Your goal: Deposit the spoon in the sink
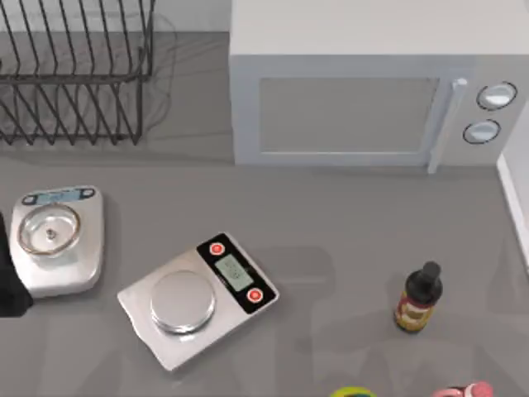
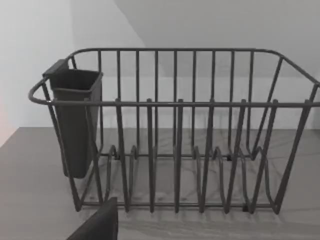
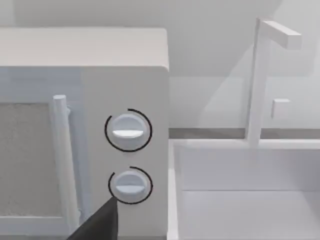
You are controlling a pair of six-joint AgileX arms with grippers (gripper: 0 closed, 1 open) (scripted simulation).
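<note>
The sink (image 3: 240, 210) is faced by the right gripper (image 3: 97, 222), the dish rack (image 2: 175, 150) by the left gripper (image 2: 95, 225); neither claw's opening can be told. The spoon is judged light, stiff and slippery, best taken mid-handle.

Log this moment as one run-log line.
spoon: unseen | sink: right of microwave | left arm: left table edge | grasp: none seen

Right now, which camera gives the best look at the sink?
The right wrist view: it shows the sink basin beside the microwave, with the faucet rising behind it. The top view catches just a strip of its rim at the table's right edge. The left wrist view faces the dish rack instead.
</note>
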